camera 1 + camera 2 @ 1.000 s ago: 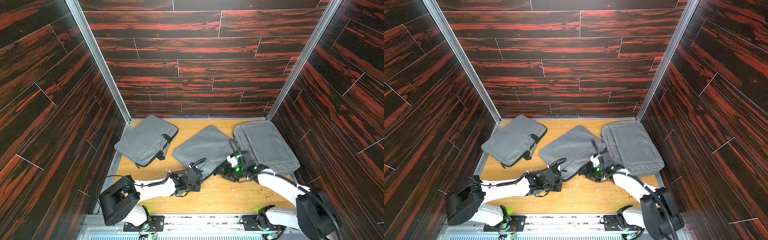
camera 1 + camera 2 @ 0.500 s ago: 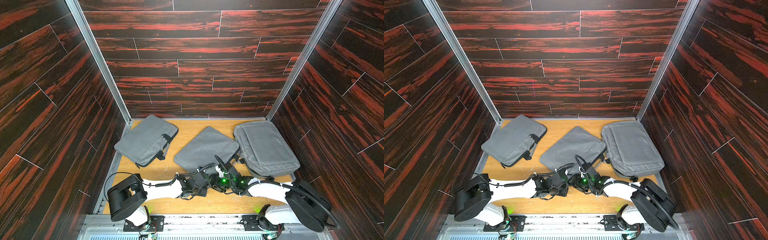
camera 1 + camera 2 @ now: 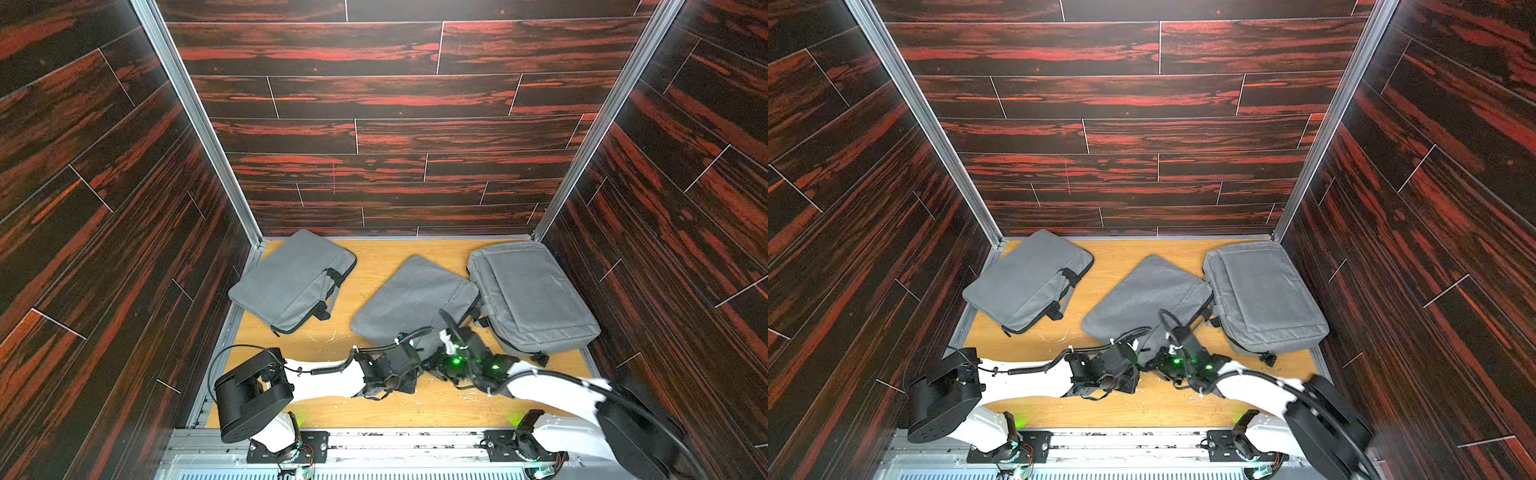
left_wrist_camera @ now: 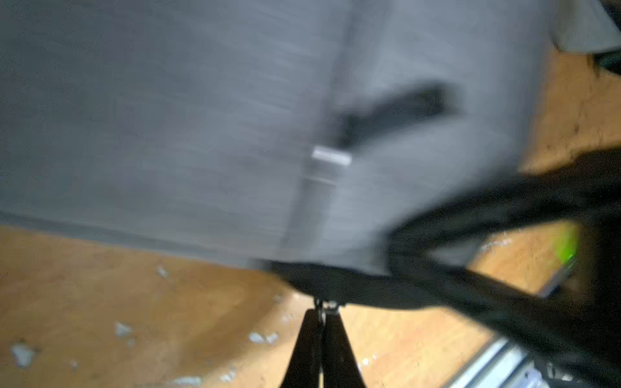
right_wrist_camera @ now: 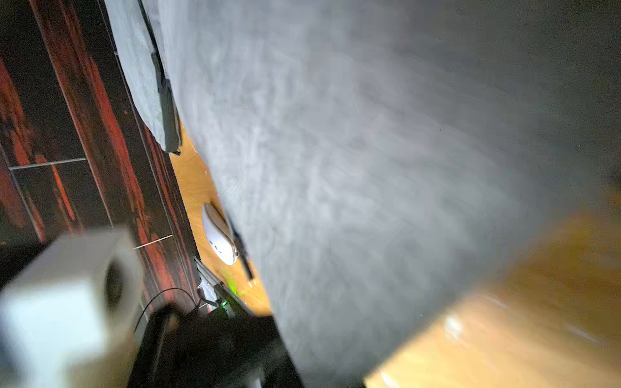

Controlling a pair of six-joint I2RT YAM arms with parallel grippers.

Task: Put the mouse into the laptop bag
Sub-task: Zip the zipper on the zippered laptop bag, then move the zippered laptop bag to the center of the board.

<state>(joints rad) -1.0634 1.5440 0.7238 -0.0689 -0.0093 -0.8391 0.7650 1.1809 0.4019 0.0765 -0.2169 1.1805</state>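
Three grey laptop bags lie on the wooden table. The middle laptop bag (image 3: pixel 411 299) (image 3: pixel 1146 295) has both grippers at its near corner. My left gripper (image 3: pixel 417 366) (image 4: pixel 323 307) is shut on a small metal piece at the bag's black edge (image 4: pixel 336 285), which looks like the zip pull. My right gripper (image 3: pixel 436 365) (image 3: pixel 1158 366) faces it from the right, tight against the grey fabric (image 5: pixel 369 168). Its jaws are hidden, and whether they pinch anything does not show. The white mouse (image 5: pixel 219 239) lies on the wood beside this bag's edge. It is hidden in both top views.
Another grey bag (image 3: pixel 293 282) lies at the back left and a thicker one (image 3: pixel 532 291) at the back right, touching the middle bag. Dark panelled walls close in three sides. White scuffs mark the wood (image 4: pixel 124 329) near the front rail (image 3: pixel 374 436).
The right arm swung left from beside the right-hand bag to the middle bag's near corner, and its jaws closed. The left gripper stayed shut and shifted slightly right.
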